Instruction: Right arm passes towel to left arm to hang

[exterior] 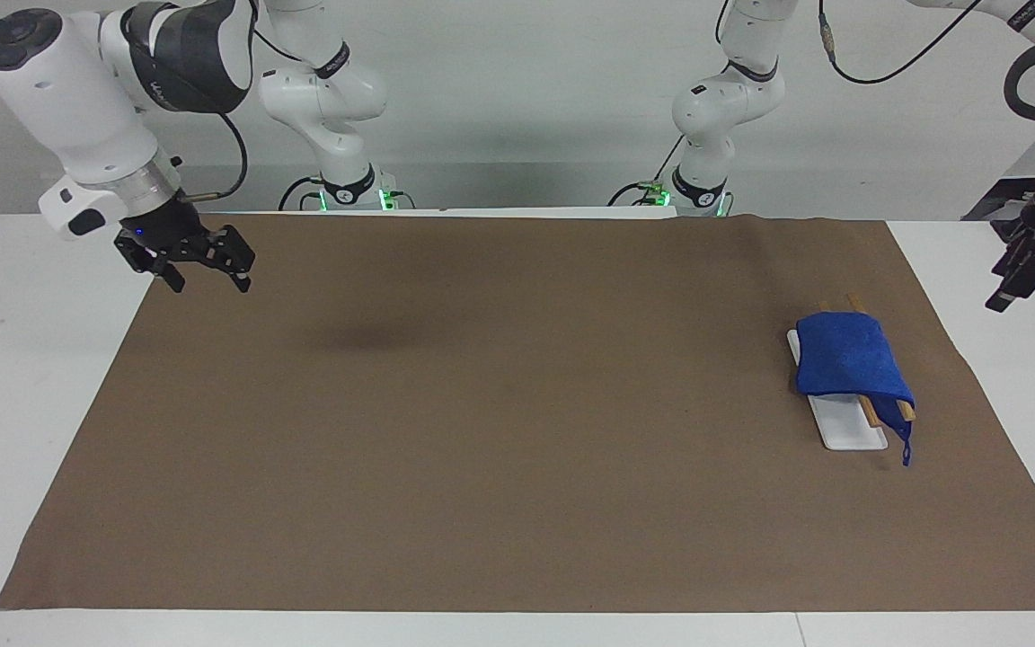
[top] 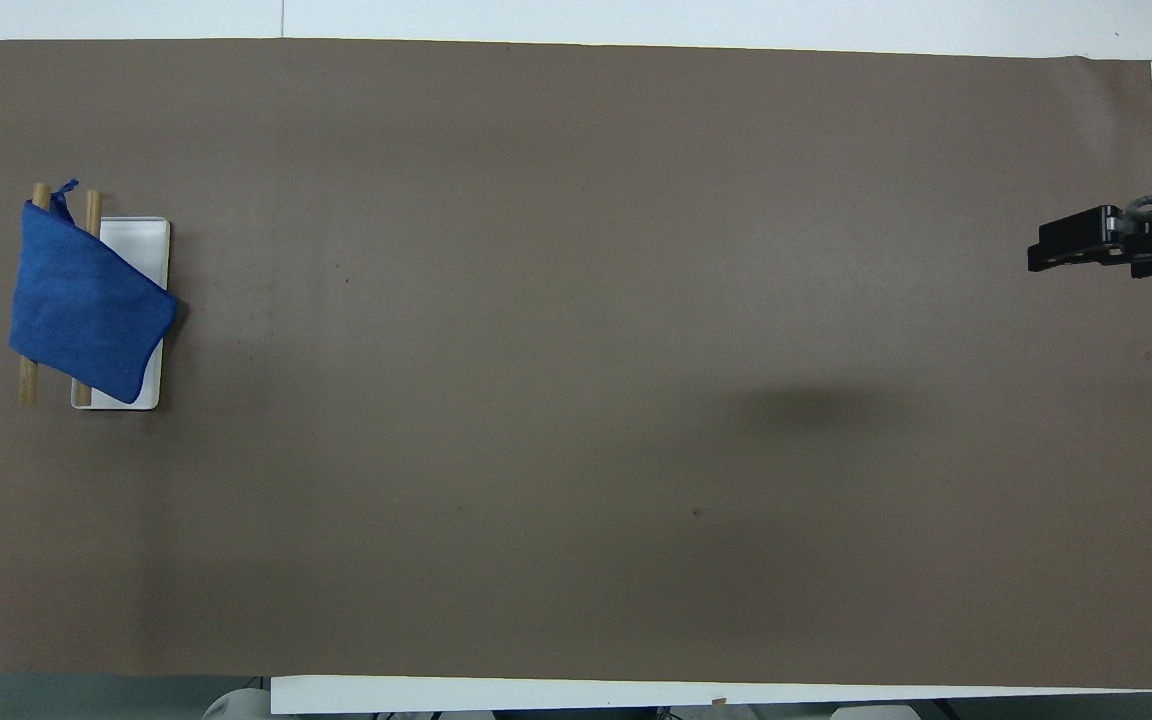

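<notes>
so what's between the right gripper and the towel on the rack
Nothing but bare brown mat. Both views show the stretch from the right gripper to the towel holds no object.

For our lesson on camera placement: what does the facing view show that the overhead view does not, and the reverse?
Only the facing view shows the left tool, open, off the mat at its own end, and both arms' bodies and bases. Only the overhead view shows the towel's slanted lie across both wooden rods. Both show the towel draped on the rack over the white base, and the open right tool.
</notes>
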